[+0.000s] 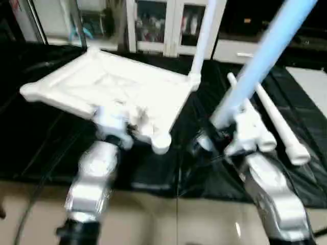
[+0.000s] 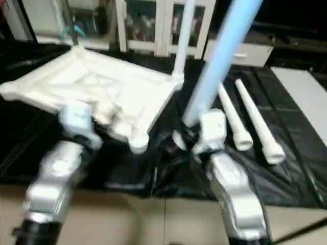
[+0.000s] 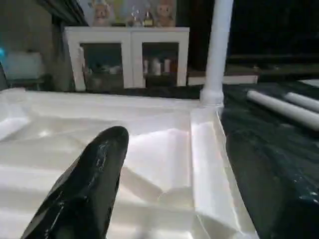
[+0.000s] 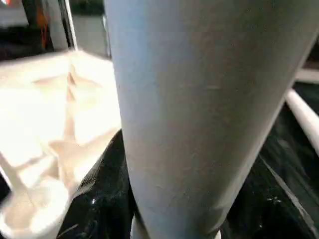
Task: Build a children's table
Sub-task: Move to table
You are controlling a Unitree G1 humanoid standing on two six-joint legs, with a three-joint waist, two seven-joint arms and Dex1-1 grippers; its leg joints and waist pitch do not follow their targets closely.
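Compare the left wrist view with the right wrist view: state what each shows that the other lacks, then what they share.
Left wrist view alone: the upright leg already standing in the far corner socket of the top, a white cabinet behind it, and a black finger of the left hand over the ribbed underside.

Right wrist view alone: the leg held in the right hand, very close to the camera.

Both: the upturned white top on the black cloth, and the loose legs lying beyond it.
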